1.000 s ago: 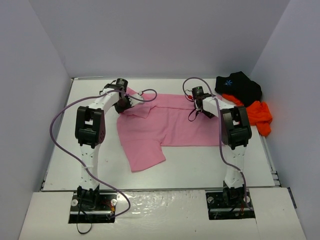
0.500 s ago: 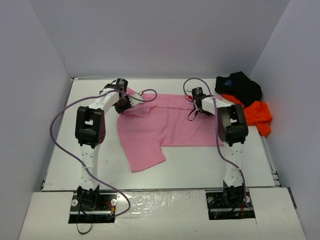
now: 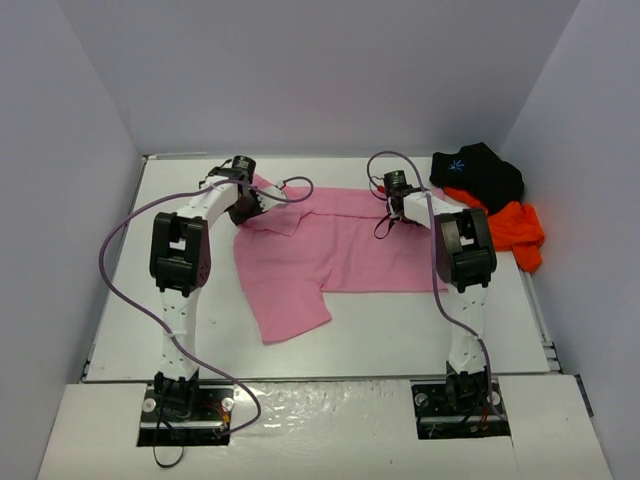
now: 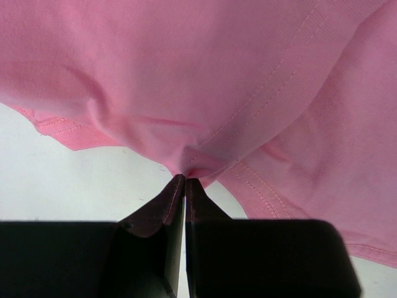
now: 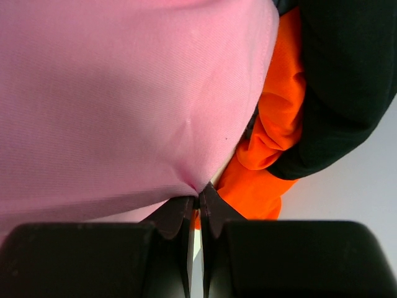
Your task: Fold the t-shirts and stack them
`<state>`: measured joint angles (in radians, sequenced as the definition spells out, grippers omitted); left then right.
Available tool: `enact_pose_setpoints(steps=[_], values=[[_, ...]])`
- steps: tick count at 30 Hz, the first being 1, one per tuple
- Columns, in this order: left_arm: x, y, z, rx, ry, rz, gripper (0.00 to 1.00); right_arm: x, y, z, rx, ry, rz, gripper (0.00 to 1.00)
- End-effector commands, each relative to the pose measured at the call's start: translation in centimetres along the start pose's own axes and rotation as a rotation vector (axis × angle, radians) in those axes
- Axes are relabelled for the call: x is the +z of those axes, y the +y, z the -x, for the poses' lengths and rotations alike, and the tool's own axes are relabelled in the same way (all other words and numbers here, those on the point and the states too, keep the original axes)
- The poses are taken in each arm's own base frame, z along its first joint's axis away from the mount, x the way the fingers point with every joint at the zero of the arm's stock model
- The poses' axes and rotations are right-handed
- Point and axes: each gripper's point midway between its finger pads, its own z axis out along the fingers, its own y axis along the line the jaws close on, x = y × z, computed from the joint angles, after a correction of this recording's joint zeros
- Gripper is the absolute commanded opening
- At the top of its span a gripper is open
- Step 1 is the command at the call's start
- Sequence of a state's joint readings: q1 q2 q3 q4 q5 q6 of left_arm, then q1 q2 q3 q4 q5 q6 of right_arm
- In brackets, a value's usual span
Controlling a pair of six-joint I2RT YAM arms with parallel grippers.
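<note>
The pink t-shirt (image 3: 320,250) lies spread across the middle of the table, one sleeve reaching toward the front. My left gripper (image 3: 256,196) is shut on its far left edge, the cloth pinched at the fingertips (image 4: 185,177) near a stitched hem (image 4: 267,93). My right gripper (image 3: 393,198) is shut on the pink t-shirt's far right edge (image 5: 197,189). The black t-shirt (image 3: 478,172) with a light-blue starburst sits crumpled at the back right, the orange t-shirt (image 3: 515,232) bunched just in front of it. Both show close behind the pink cloth in the right wrist view: orange (image 5: 273,143), black (image 5: 347,74).
White walls close in the table (image 3: 120,300) at the back and on both sides. Purple cables loop from both arms over the table. The black and orange heap lies against the right wall.
My right gripper has shut on the pink t-shirt's far right edge and shifted slightly toward the back. The left gripper has kept its hold without moving.
</note>
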<state>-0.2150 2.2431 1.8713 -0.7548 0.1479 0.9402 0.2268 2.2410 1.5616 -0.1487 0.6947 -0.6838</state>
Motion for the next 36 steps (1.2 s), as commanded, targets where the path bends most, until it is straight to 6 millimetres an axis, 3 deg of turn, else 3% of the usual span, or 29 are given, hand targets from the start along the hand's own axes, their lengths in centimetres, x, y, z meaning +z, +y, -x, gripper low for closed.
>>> enact_pose_setpoints(steps=[1, 13, 23, 31, 36], values=[[-6.6, 3.2, 2.4, -0.004, -0.083, 0.145, 0.0, -2.8, -5.7, 0.6, 0.075, -0.031, -0.125, 0.0], [-11.3, 4.2, 3.5, -0.026, -0.13, 0.207, 0.0, -4.5, -8.6, -0.1, 0.089, -0.048, -0.165, 0.0], [-13.8, 3.9, 3.7, -0.044, -0.156, 0.211, 0.0, -5.3, -8.7, -1.4, 0.05, -0.045, -0.161, 0.0], [-15.5, 3.3, 3.9, -0.053, -0.175, 0.204, 0.0, -5.7, -7.6, -2.8, -0.001, -0.038, -0.138, 0.0], [-16.4, 4.1, 3.9, -0.066, -0.175, 0.238, 0.0, -6.0, -8.4, -2.5, 0.037, -0.054, -0.145, 0.0]])
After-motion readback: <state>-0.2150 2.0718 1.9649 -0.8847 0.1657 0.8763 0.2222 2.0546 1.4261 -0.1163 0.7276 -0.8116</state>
